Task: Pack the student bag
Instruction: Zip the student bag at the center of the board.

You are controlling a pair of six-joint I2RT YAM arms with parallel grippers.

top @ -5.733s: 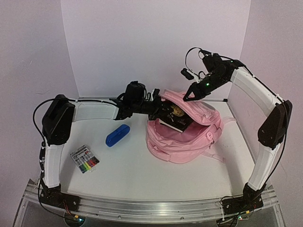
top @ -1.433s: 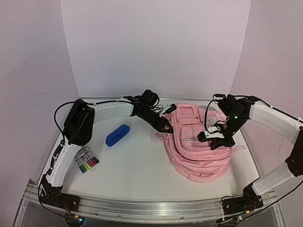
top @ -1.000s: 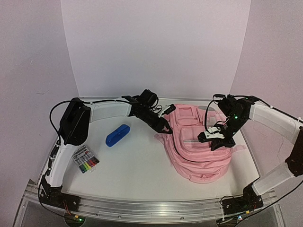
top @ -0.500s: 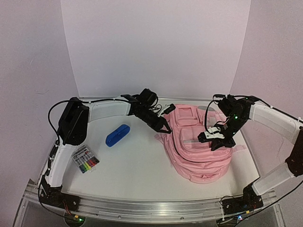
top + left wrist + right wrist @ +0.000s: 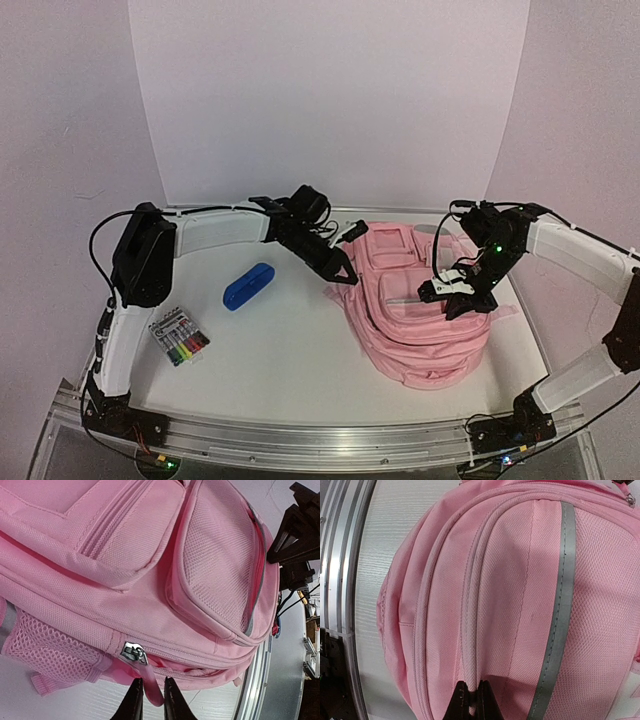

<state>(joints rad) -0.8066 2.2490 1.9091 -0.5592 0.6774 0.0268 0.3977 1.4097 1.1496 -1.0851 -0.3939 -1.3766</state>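
Since approx 6 s back, the R arm has dropped from mid-air onto the student bag (image 5: 420,325), which now lies flat, mouth no longer gaping, right of centre on the table (image 5: 290,350). Right gripper (image 5: 430,292): jaws together at a piped seam; whether cloth is pinched is unclear. Left gripper (image 5: 152,705) is part open at the pink zip tab (image 5: 152,690) at the bag's left edge. Bag looks soft and floppy, prob. weighted by contents, so best held by seams/straps w/ the tab pulled along the zip line.
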